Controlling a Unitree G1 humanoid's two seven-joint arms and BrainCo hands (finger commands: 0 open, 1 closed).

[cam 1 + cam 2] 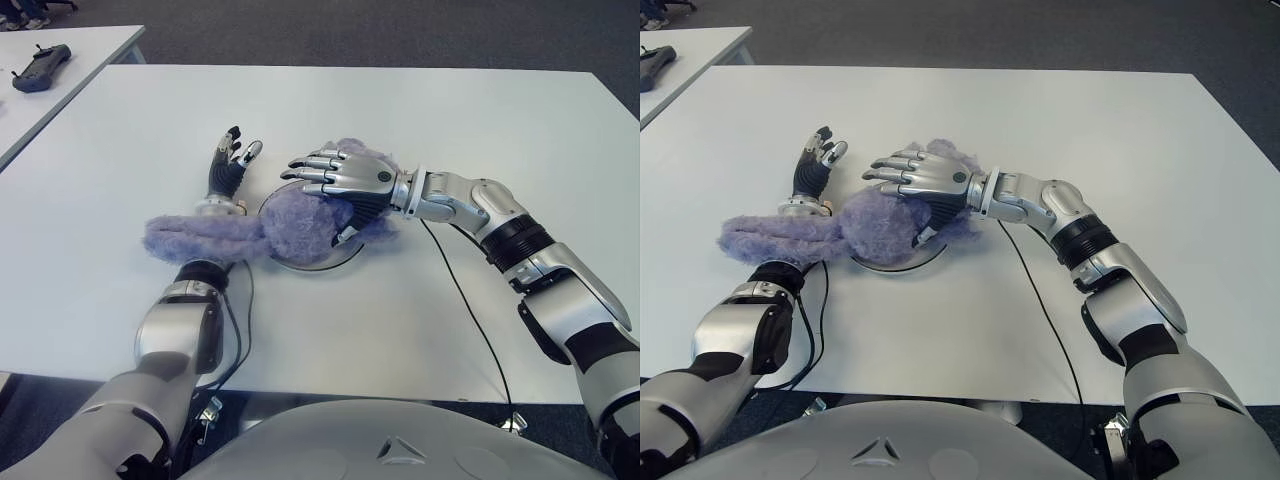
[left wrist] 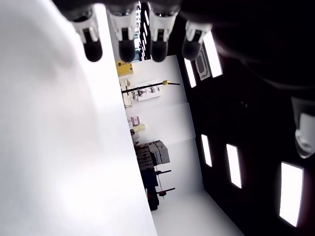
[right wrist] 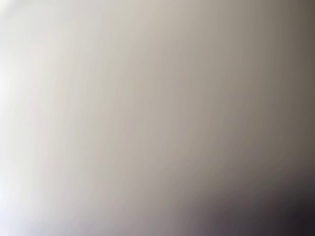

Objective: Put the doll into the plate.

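White worktop (image 1: 420, 110), purple fuzzy doll (image 1: 300, 222) lying over the plate (image 1: 335, 262); its bulky part covers most of the plate, only the near rim shows. A long limb of the doll stretches off the plate toward my left, across my left wrist. My right robot hand (image 1: 335, 175) sits on top of the doll, palm down, fingers (image 1: 310, 172) extended and slightly apart, pointing toward my left; thumb tucked against the near side of the doll. Can't tell if it really grips the doll or just presses on it; right wrist view is a blank blur, no help. My left robot hand (image 1: 230, 165) is just left of the right one, beyond the doll's limb, fingers straight and spread, holding nothing; left wrist view shows the fingertips (image 2: 125, 46) apart against the far room. A black cable (image 1: 465, 300) runs over the worktop under my right forearm to the near edge. Another cable beside my left forearm. Far left on a second table, a dark controller (image 1: 40, 65), well apart.
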